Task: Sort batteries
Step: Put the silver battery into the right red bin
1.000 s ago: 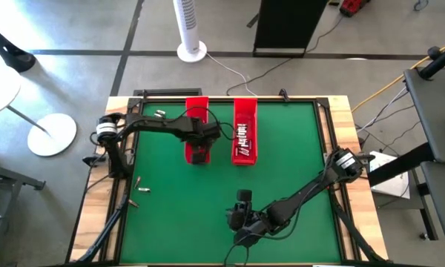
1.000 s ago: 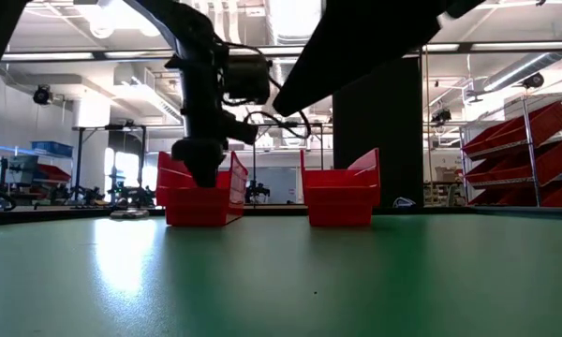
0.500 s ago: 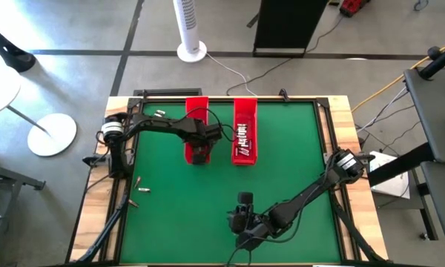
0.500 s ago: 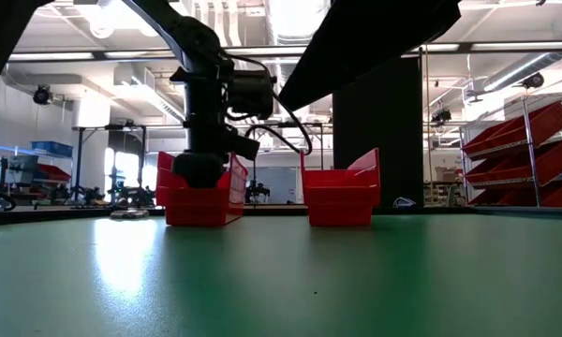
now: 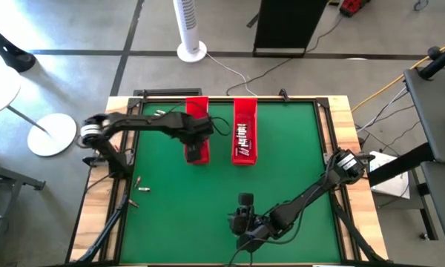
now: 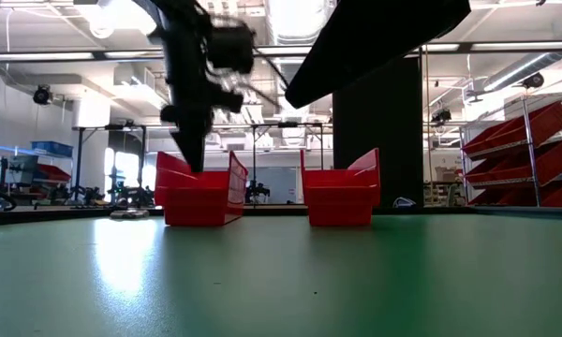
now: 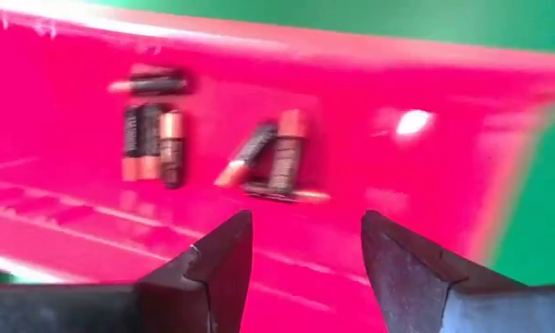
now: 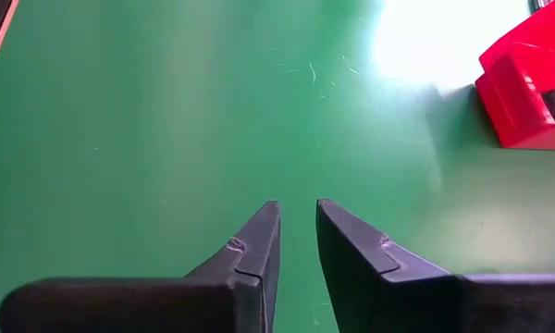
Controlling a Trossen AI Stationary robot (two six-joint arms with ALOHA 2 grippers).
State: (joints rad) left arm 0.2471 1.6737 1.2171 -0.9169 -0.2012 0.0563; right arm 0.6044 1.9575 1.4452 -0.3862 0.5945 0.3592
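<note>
Hovering over the left long red plastic tray, the left gripper is standing open and empty above small copper-ended cylindrical batteries; lifting straight up is advisable.

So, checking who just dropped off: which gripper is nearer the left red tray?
Left. The left gripper hangs over the left red tray; the right gripper sits near the table's front edge.

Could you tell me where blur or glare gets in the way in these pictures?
Low view: the left gripper above the left tray is smeared, and ceiling light shines off the table. Left wrist view: the batteries look soft. Right wrist view: white glare on the table.
</note>
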